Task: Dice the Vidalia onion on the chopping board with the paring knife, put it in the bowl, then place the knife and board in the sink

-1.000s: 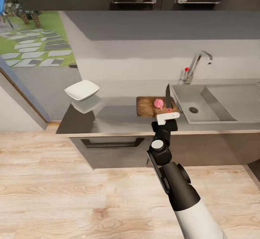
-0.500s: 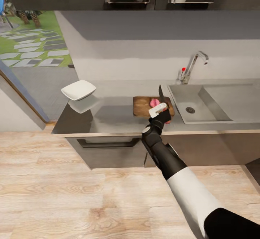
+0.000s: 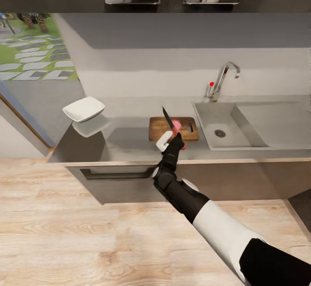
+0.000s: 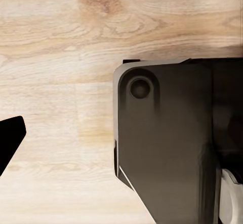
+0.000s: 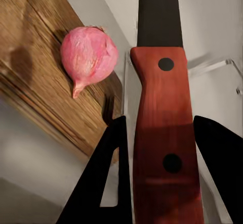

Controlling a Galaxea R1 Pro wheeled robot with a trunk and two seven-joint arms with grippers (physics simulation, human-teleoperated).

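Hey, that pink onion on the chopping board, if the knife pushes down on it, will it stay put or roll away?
The onion looks rounded with a small pointed tip, so it would likely roll or skid on the chopping board under an off-centre push. Nothing braces it; only the right gripper, holding the paring knife, is near. It looks firm, not squashy.

Grainy brown wood on the chopping board (image 3: 173, 129), glossy grey countertop (image 3: 125, 141), matt steel sink (image 3: 242, 126), smooth red-handled paring knife (image 5: 164, 133).
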